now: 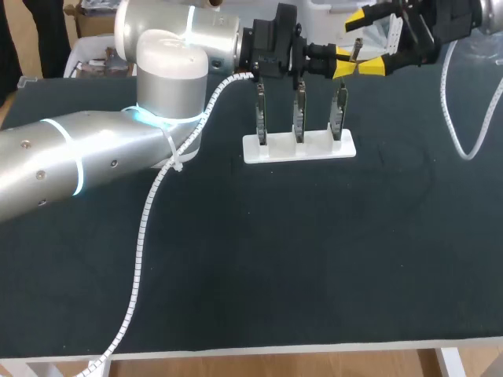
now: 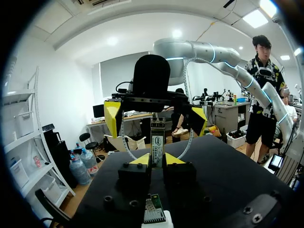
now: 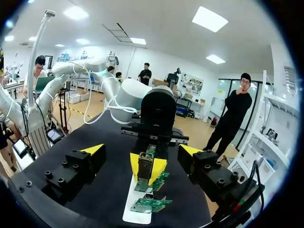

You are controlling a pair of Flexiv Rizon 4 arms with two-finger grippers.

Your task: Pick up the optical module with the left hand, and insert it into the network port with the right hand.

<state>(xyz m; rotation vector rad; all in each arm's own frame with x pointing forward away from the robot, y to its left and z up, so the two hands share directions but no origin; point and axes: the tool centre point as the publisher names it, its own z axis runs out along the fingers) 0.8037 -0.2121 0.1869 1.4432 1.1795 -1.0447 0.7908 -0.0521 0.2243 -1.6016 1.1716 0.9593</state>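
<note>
Closest to the head camera, my left arm [image 1: 86, 157], a thick silver tube with glowing blue rings, comes in from the left edge of the frame and crosses to the upper middle. A white spiral-wrapped cable [image 1: 145, 228] trails down from it over the dark table [image 1: 314, 259]. At the arm's end my left gripper [image 2: 157, 160] has its two yellow-tipped fingers pressed from both sides on the small metal optical module [image 2: 157, 142]. The module sticks up from between the tips and is held in the air above the table. Facing it from the upper right corner of the head view is my right gripper [image 3: 142, 149], its fingers spread wide. The module's upper end lies in the gap between those fingers, and neither finger touches it. Below the two grippers, in the upper middle of the head view, a white slotted holder [image 1: 299, 148] rests on the table. Three green circuit boards [image 1: 299, 118] stand upright in a row in it. Seen from my left wrist, one board and the holder's white edge lie directly under my left gripper.
</note>
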